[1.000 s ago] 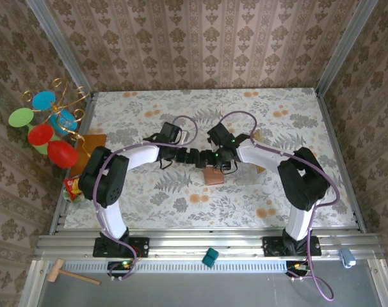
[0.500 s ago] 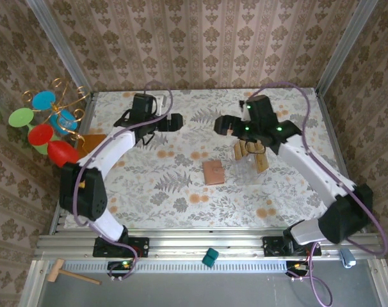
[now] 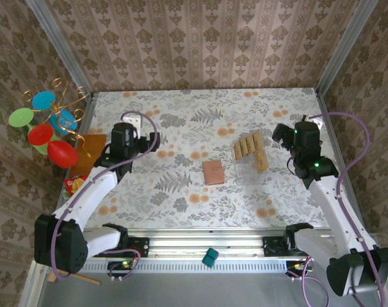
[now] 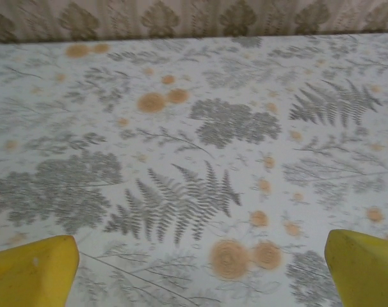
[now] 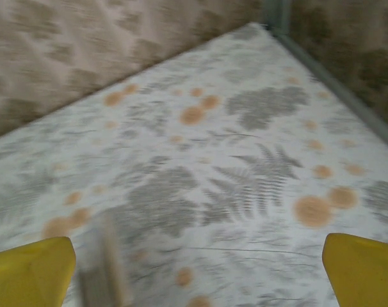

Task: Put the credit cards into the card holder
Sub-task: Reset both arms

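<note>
On the table (image 3: 149, 192) the card holder (image 3: 214, 172) lies near the middle, with the credit cards (image 3: 250, 148) close behind it, to its right.

Beige damask wallpaper (image 3: 200, 45) on three sides. Tabletop (image 3: 149, 198) covered in grey fern, orange blossom print. Aluminium rail (image 3: 200, 243) along near edge.
</note>
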`<state>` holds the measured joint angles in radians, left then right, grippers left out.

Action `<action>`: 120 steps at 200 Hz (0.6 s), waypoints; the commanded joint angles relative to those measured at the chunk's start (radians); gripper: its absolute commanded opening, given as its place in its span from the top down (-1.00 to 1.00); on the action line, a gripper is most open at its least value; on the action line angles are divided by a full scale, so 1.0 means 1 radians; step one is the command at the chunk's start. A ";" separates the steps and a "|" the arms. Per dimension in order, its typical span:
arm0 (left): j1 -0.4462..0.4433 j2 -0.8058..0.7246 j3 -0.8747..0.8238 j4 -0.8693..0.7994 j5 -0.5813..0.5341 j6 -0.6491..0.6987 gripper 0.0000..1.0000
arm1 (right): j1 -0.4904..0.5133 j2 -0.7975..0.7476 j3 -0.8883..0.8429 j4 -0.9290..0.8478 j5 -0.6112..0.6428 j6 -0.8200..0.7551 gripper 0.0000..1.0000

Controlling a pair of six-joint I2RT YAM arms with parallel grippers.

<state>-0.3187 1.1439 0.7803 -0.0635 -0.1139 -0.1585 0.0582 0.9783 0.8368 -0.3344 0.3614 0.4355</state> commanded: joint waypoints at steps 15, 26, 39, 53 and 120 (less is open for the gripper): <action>0.055 -0.072 -0.147 0.185 -0.173 0.135 -1.00 | -0.054 0.043 -0.116 0.205 0.235 -0.085 -1.00; 0.091 -0.082 -0.194 0.226 -0.191 0.144 -1.00 | -0.060 0.056 -0.154 0.256 0.247 -0.121 -1.00; 0.143 -0.079 -0.236 0.266 -0.172 0.136 -1.00 | -0.071 0.082 -0.187 0.297 0.250 -0.151 -1.00; 0.179 -0.053 -0.273 0.333 -0.146 0.147 -1.00 | -0.076 0.116 -0.226 0.360 0.223 -0.167 -1.00; 0.216 0.229 -0.387 0.784 -0.141 0.295 -1.00 | -0.066 0.272 -0.407 0.765 0.080 -0.211 -1.00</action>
<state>-0.1230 1.3254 0.4191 0.5007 -0.2562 0.0738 -0.0124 1.2259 0.4652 0.2058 0.4751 0.2703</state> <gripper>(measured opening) 0.999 0.999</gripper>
